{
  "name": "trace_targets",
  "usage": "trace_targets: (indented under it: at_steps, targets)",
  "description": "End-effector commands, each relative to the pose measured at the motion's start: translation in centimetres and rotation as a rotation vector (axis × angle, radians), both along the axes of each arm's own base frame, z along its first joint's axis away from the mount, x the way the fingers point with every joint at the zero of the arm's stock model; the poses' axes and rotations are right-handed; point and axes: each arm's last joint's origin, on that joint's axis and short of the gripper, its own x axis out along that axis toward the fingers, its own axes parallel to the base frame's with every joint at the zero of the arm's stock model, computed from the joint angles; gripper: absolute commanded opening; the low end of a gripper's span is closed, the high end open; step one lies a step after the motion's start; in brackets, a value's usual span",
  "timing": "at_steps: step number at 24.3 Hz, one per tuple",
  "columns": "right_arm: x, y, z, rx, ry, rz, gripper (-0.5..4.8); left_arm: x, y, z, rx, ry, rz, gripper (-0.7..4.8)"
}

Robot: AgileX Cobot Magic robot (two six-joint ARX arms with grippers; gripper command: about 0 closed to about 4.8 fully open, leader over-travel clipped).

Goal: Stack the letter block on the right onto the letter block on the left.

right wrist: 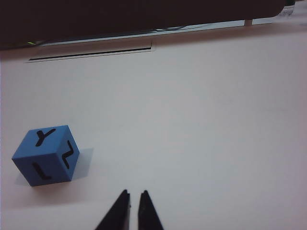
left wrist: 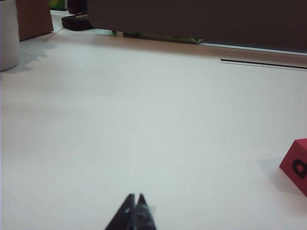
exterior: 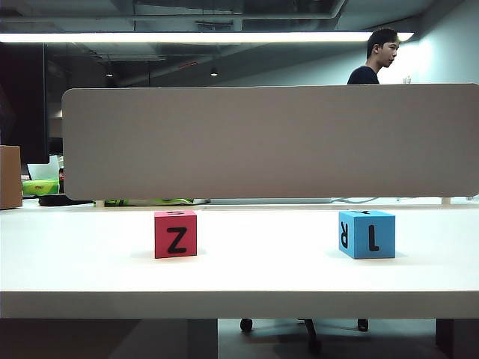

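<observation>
The exterior view shows a white table (exterior: 239,280) with a red letter block (exterior: 176,234) on its left half and a blue letter block (exterior: 367,234) on its right half, well apart, both flat on the surface in front of a grey partition (exterior: 269,142); neither arm appears there. A man (exterior: 376,56) stands beyond the partition. The left wrist view supplies what that view lacks: the left gripper (left wrist: 135,202), fingertips pressed together and holding nothing, above bare table, with only a corner of the red block at the frame's edge. The right wrist view shows the right gripper (right wrist: 134,195), fingertips nearly together with a thin gap, empty, near the blue block but apart from it.
</observation>
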Motion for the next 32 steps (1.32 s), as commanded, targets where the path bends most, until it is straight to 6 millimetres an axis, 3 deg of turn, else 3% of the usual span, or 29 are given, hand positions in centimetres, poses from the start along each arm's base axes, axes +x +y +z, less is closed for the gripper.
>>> trace_targets:
  at_steps: [1,8,9,14,15,17,19,21,22,23,24,27,29,30,31,32]
  targets:
    - [0.0,0.0,-0.2,0.043,0.013,-0.001,0.45,0.0,0.0,0.2,0.000,-0.010,0.002,-0.03]
    - [-0.1,0.3,0.1,0.059,0.008,0.088,0.43,0.0,0.0,0.3,-0.013,-0.014,-0.011,-0.03]
    - [-0.3,0.3,1.6,0.105,-0.034,0.081,-0.12,-0.1,-0.2,0.8,-0.066,-0.031,-0.050,-0.03]
    - [-3.4,0.2,10.6,0.154,-0.200,0.078,-0.10,-1.1,-0.9,5.3,-0.116,-0.130,-0.305,-0.03]
    - [-4.3,0.3,12.8,0.108,-0.172,0.104,-0.09,-1.1,-1.0,6.2,-0.088,-0.131,-0.327,-0.03]
    - [-4.7,0.4,15.0,0.069,-0.074,0.168,-0.09,-0.6,-1.0,7.0,-0.051,-0.105,-0.363,-0.03]
    - [-3.6,0.8,17.3,0.041,0.111,0.293,-0.07,0.7,-1.4,7.7,-0.027,-0.054,-0.501,-0.03]
    - [-2.1,0.9,18.4,0.054,0.240,0.329,0.07,1.6,-1.6,7.9,-0.023,-0.011,-0.588,-0.03]
    - [-0.9,1.0,18.9,0.067,0.315,0.338,0.49,2.2,-1.7,7.9,-0.024,0.019,-0.623,-0.03]
    - [1.7,1.2,19.6,0.080,0.414,0.343,2.06,3.0,-1.7,7.8,-0.031,0.062,-0.640,-0.03]
    - [4.1,1.4,19.6,0.085,0.471,0.352,3.06,3.7,-1.7,7.6,-0.043,0.102,-0.632,-0.03]
    - [9.8,2.3,18.4,0.086,0.564,0.376,3.42,4.2,-1.6,7.1,-0.056,0.141,-0.627,-0.03]
    - [13.3,3.3,16.8,0.083,0.642,0.398,4.02,4.2,-1.6,7.1,-0.058,0.145,-0.628,-0.03]
    - [16.8,4.5,14.8,0.064,0.741,0.395,4.44,4.2,-1.6,7.1,-0.058,0.145,-0.628,-0.03]
    - [19.3,5.6,13.0,0.041,0.830,0.386,4.47,4.2,-1.7,7.1,-0.059,0.145,-0.630,-0.03]
    - [20.5,6.2,12.1,0.032,0.873,0.387,4.47,4.2,-1.7,7.1,-0.064,0.147,-0.630,-0.03]
